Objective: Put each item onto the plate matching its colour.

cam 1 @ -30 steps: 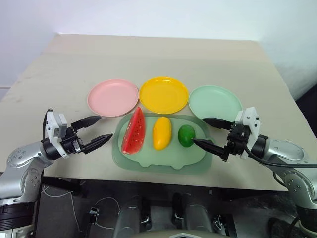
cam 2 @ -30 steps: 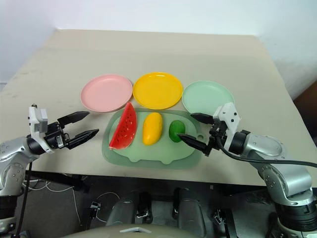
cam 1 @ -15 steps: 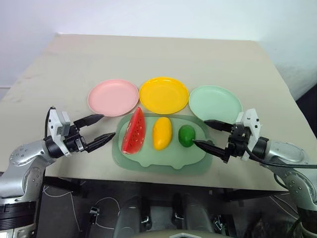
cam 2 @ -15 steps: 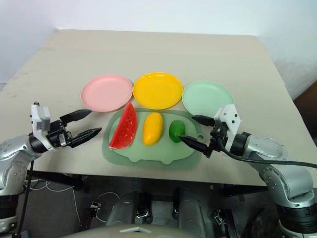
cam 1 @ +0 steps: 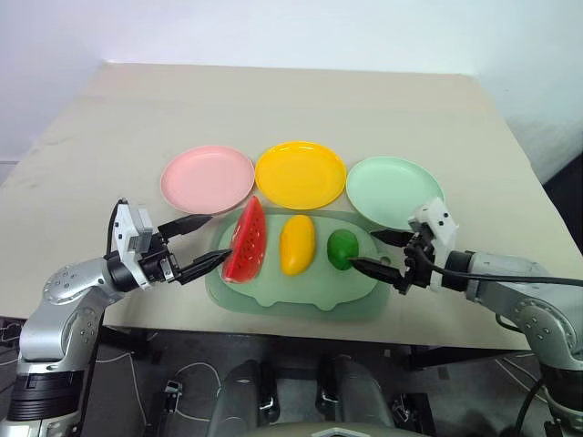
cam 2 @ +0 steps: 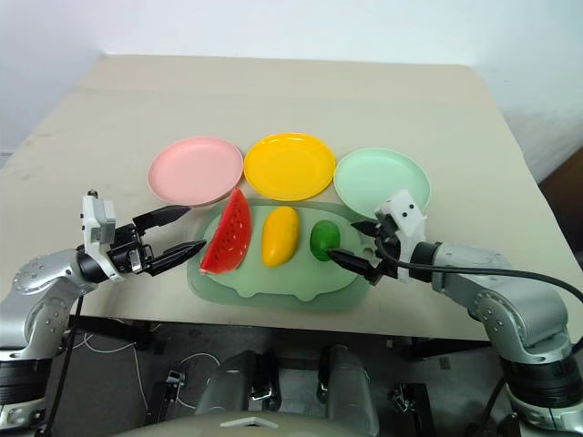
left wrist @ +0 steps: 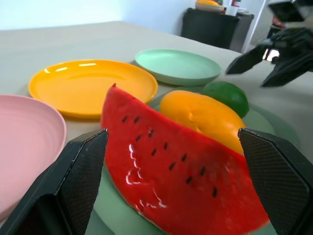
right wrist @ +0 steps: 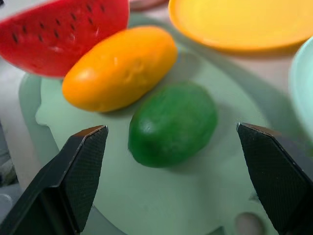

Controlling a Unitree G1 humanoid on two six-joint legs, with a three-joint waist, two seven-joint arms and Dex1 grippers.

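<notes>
- Both pairs of black fingers stand fully apart, holding nothing: the left gripper (cam 1: 206,243) faces the red plastic watermelon wedge with black seeds (cam 1: 246,241), the right gripper (cam 1: 383,251) the small round dark-green toy fruit (cam 1: 342,248), each apparently lined up for a grasp.
- Between those two fruits lies the yellow oval toy mango (cam 1: 297,244); all three rest on the large pale-green mat (cam 1: 301,293).
- Beyond the fingertips, the pink round plastic plate (cam 1: 208,178), the bright yellow one (cam 1: 301,174) and the mint-green one (cam 1: 395,191) hold nothing yet.
</notes>
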